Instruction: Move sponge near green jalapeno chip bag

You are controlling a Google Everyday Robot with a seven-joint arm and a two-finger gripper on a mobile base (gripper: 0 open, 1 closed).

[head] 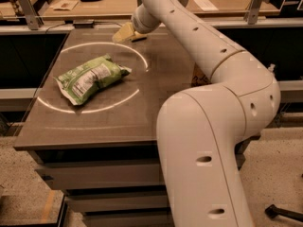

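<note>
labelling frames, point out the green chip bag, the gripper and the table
green chip bag [91, 77], camera view, its white printed panel
gripper [124, 33], camera view, pale tip at the table's far edge
table [156, 79], camera view, bare top right of the bag

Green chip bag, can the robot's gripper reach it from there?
Probably yes. The gripper is at the far edge of the table, and nothing stands between it and the green chip bag.
</note>
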